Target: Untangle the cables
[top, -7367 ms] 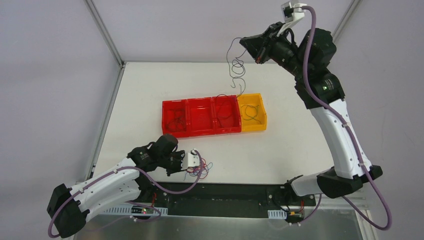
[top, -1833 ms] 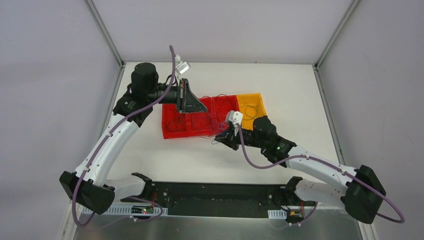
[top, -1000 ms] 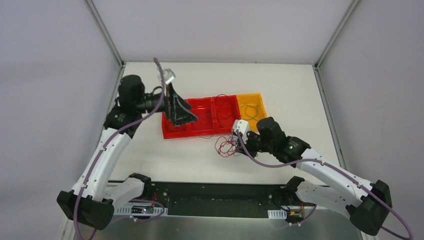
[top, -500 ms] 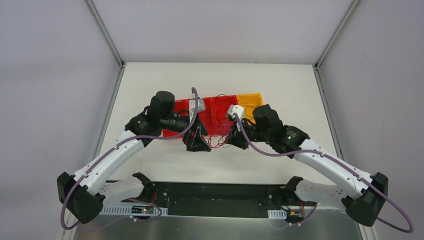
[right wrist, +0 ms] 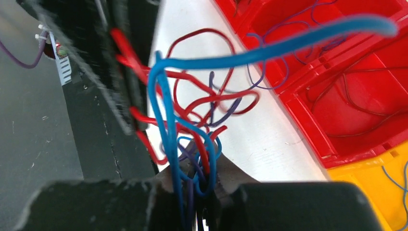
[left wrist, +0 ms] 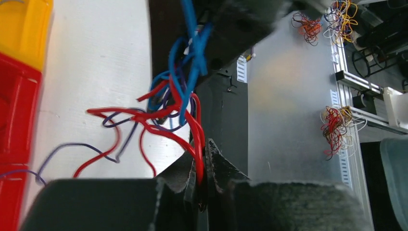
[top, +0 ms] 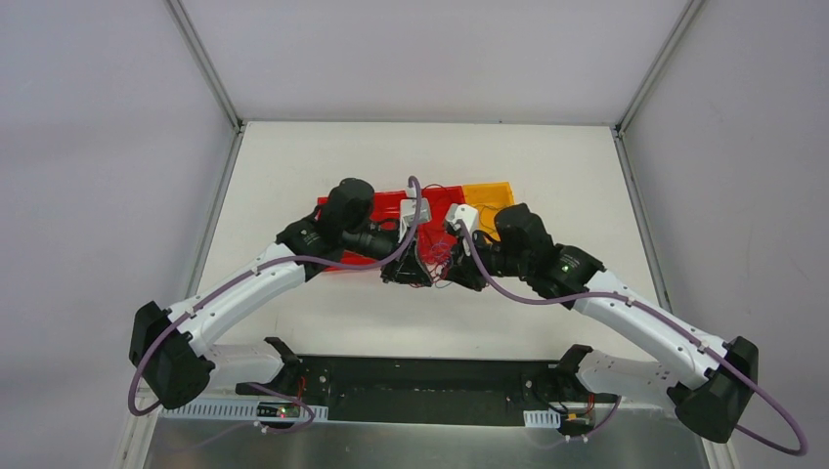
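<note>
**A:** What's nearest, and is there room to move?

**B:** Just past the black base plate (top: 430,376), a bare strip of white table (top: 323,313) runs the full width. There are broad bare margins to the left and right as well.

**A:** And the cables?

**B:** The cables (top: 437,257) are a small red and blue clump strung between the two grippers, over the table at the near side of the bins. The left gripper (top: 415,273) has its jaws pinched tight on a red strand. The right gripper (top: 459,275) is clamped on a bunch of blue and red strands. The two sets of tips sit close together.

**A:** The containers?

**B:** Behind the grippers is a row of red bins (top: 381,198) with a yellow bin (top: 489,193) at its right end. Thin dark wires (right wrist: 344,91) lie loose in the red compartments, and there's a blue wire (right wrist: 390,177) in the yellow one. Beyond them the table is bare to the far edge.

**A:** Anything changed?

**B:** Half a second back the left jaws stood wide open beside the clump — now they have closed on it. The right grip is as it was.
</note>
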